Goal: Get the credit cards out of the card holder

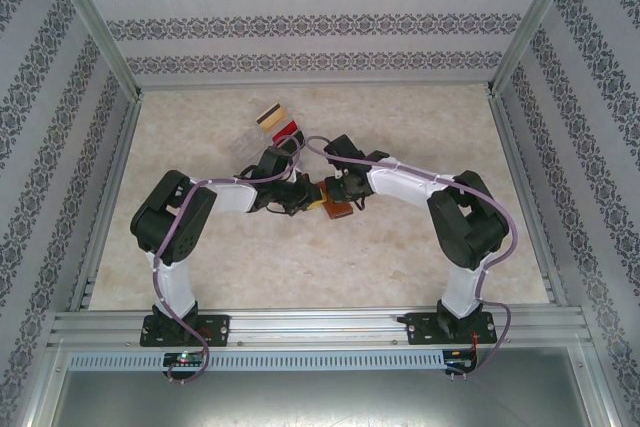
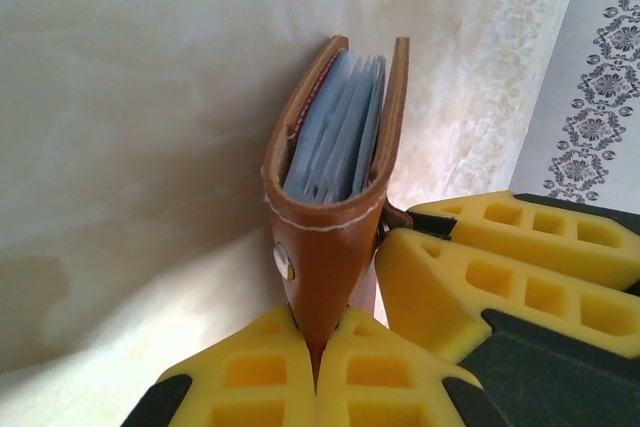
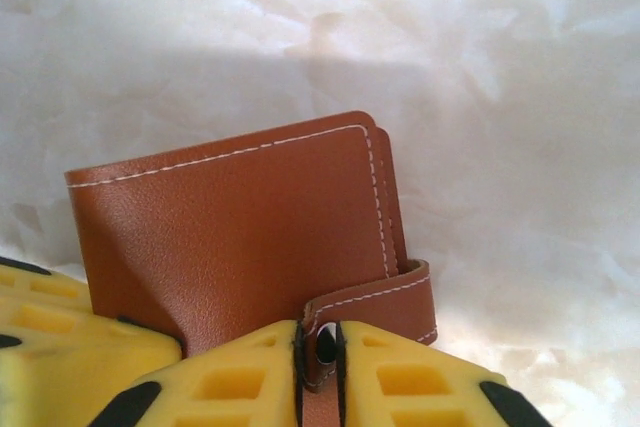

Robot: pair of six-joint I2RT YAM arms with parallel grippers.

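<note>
Left gripper clamped on the brown leather card holder; right gripper is part open at its strap. We see loose cards at 11 o'clock on the marble-look tabletop, with damask-patterned walls around.

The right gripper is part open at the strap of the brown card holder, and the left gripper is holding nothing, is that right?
Not quite. The left gripper is not empty: the left wrist view shows it shut on an edge of the card holder. The right gripper is part open at the strap.
</note>
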